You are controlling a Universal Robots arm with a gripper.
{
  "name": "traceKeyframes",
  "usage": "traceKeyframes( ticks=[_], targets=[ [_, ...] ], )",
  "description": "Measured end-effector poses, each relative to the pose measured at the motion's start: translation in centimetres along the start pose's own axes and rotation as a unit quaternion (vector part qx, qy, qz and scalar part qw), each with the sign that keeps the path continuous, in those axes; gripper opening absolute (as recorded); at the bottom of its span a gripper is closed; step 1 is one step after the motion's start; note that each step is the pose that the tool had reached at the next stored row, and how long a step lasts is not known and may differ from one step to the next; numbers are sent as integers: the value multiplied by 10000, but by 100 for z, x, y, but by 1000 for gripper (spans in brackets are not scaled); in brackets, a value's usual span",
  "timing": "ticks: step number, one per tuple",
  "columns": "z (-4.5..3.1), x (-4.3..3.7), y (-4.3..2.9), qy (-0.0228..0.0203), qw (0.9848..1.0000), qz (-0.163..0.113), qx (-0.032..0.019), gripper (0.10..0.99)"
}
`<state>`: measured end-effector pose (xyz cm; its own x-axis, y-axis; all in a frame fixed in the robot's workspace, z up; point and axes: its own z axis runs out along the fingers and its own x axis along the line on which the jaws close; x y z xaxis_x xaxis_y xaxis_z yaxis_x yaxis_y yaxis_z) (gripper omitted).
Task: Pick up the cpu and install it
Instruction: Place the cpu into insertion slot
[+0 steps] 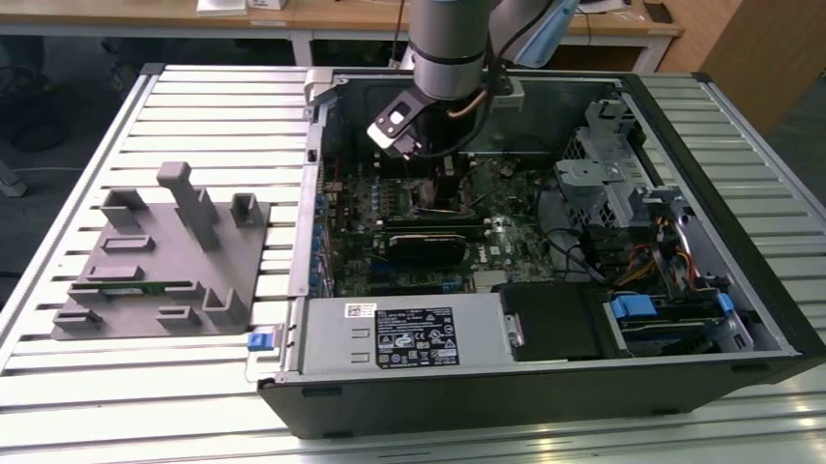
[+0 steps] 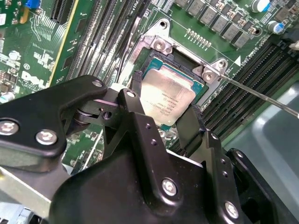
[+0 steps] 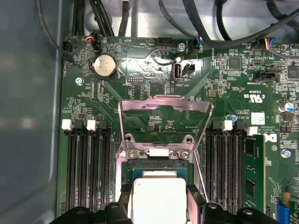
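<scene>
Over on the exterior view's left, a grey rack (image 1: 155, 280) lies on the slatted bench (image 1: 193, 106). Just beside it, toward the middle, sits an open case (image 1: 543, 391) with its green board (image 1: 368, 242) face up. The arm (image 1: 452, 43) hangs down into the case over the board's socket (image 2: 161, 59). In both wrist views the hand (image 2: 163, 100) has its two black fingers (image 2: 191, 128) drawn in against opposite edges of the cpu (image 2: 170, 93), gripping it (silver top up). The cpu is at the socket, within its frame, with the plate (image 3: 163, 112) swung up; whether the chip is fully seated I cannot tell. A thin lever (image 2: 261, 95) juts out beside the socket. Farther toward the exterior view's right, inside the case, stand a metal drive cage (image 1: 606, 174) and a blue clip (image 1: 633, 309).
</scene>
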<state>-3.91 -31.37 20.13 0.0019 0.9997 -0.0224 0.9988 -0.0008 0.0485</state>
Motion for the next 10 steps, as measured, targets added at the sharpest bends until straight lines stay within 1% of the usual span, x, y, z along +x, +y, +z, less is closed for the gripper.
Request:
traceKeyframes(
  ticks=[10],
  targets=[
    [58, 1, 8, -2, 10000, 49, 2, 545]
  ],
)
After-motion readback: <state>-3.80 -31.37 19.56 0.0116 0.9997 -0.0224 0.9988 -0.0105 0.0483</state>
